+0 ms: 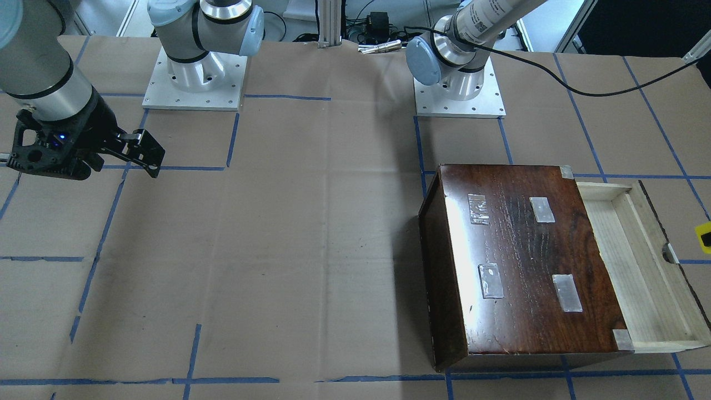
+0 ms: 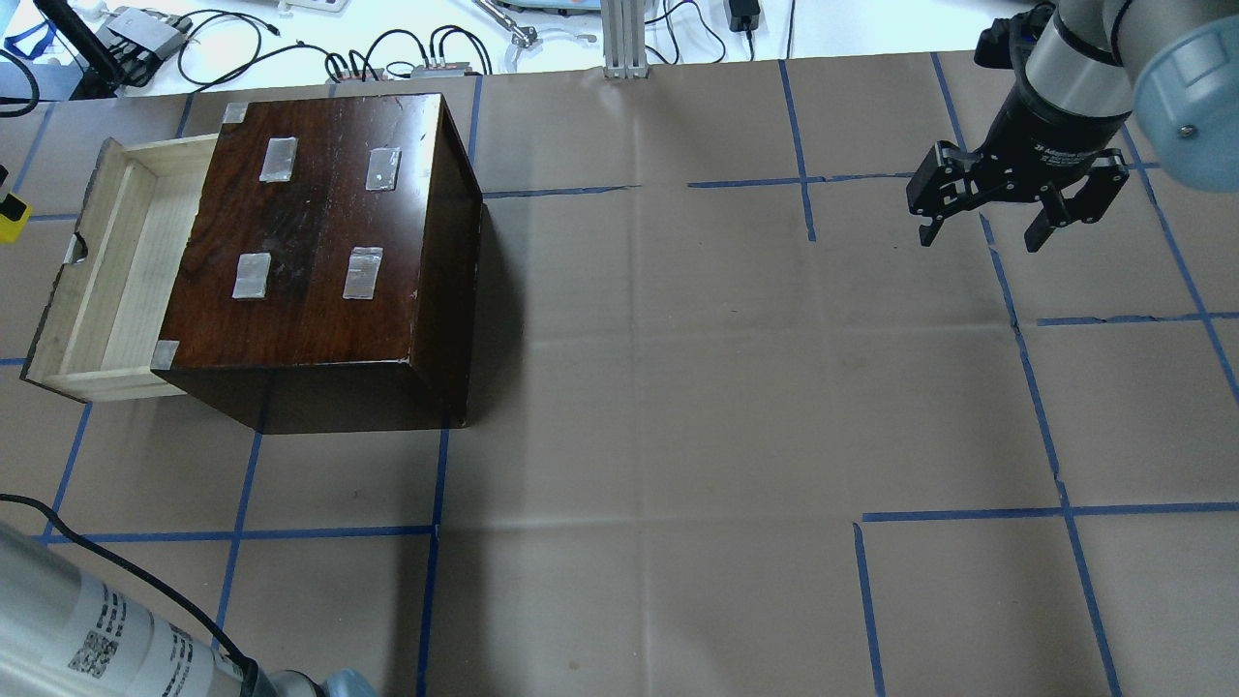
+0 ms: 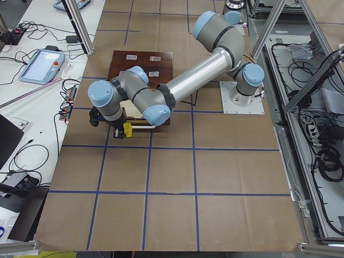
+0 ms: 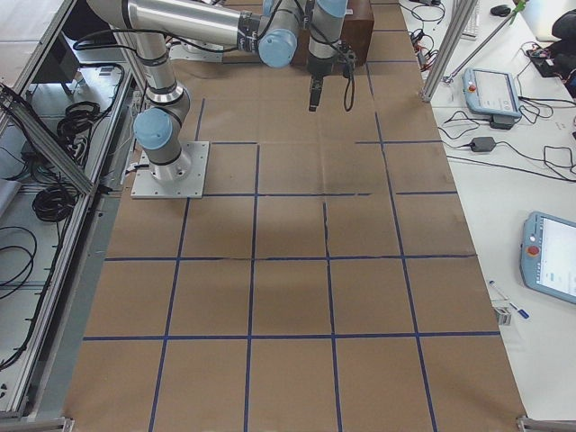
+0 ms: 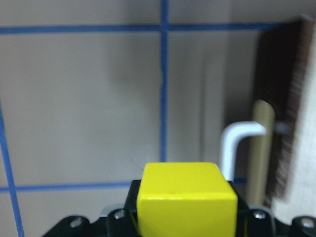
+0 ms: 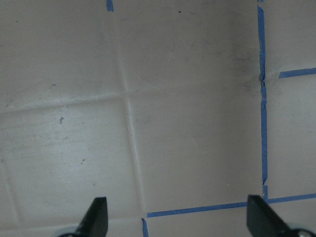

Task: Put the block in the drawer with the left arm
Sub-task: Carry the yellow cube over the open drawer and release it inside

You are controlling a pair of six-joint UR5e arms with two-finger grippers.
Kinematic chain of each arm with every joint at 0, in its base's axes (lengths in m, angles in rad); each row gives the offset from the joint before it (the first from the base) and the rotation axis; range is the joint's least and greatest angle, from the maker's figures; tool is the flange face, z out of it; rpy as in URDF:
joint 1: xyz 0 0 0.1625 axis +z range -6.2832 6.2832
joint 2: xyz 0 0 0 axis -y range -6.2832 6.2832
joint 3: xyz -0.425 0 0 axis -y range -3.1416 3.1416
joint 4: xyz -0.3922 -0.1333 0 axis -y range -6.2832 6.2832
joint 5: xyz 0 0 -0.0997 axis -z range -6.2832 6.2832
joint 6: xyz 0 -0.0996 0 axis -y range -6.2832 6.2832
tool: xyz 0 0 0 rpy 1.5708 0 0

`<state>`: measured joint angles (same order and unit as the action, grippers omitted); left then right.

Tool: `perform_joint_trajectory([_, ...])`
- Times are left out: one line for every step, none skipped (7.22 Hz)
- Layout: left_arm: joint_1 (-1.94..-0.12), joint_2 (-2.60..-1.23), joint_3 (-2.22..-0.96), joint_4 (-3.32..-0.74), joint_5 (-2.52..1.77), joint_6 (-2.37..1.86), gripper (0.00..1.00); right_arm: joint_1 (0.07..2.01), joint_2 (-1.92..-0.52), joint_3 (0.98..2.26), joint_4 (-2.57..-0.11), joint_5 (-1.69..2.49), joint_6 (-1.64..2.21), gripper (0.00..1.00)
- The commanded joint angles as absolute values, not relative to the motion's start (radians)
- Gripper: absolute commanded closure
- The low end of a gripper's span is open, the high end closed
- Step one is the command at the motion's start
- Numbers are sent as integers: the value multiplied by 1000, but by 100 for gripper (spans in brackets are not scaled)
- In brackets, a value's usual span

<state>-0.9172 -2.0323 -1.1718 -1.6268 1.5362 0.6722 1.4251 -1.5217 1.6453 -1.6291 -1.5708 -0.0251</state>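
Note:
The small yellow block (image 5: pixel 186 197) is held in my left gripper (image 3: pixel 119 129), which is shut on it. Only a sliver of the block shows in the front view (image 1: pixel 704 238) and the overhead view (image 2: pixel 12 215). It hangs above the paper just outside the open drawer (image 2: pixel 106 281), facing its dark front panel (image 5: pixel 289 98) with the notch. The pale wood drawer (image 1: pixel 639 266) sticks out of the dark-brown cabinet (image 2: pixel 319 242) and looks empty. My right gripper (image 2: pixel 982 227) is open and empty, far off on the other side of the table.
A white bent hook (image 5: pixel 237 143) sits at the drawer's notch. Blue tape lines cross the brown paper. Cables and devices lie along the far edge around an aluminium post (image 2: pixel 624 39). The two arm bases (image 1: pixel 194 78) stand at the robot's side.

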Motion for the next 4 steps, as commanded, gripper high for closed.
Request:
perform_joint_trajectory([-1003,-1901,-1424,-1471,1536,567,100,1425,-1520,1646,-1629,-1571,-25,0])
perform_joint_trajectory([-1018,-1893,-1487,-1422,1534,540,100,1425,-1522,1646,-1629,-1571,-26,0])
perform_joint_trajectory([-1026,-1897,-1526,-1398,1534,534,100,1425,-1522,1644,-1629,-1571,-26,0])
perform_joint_trajectory([-1026,-1916,-1535,-1364,1534,532,100,1425,-1522,1646,-1629,-1571,-25,0])
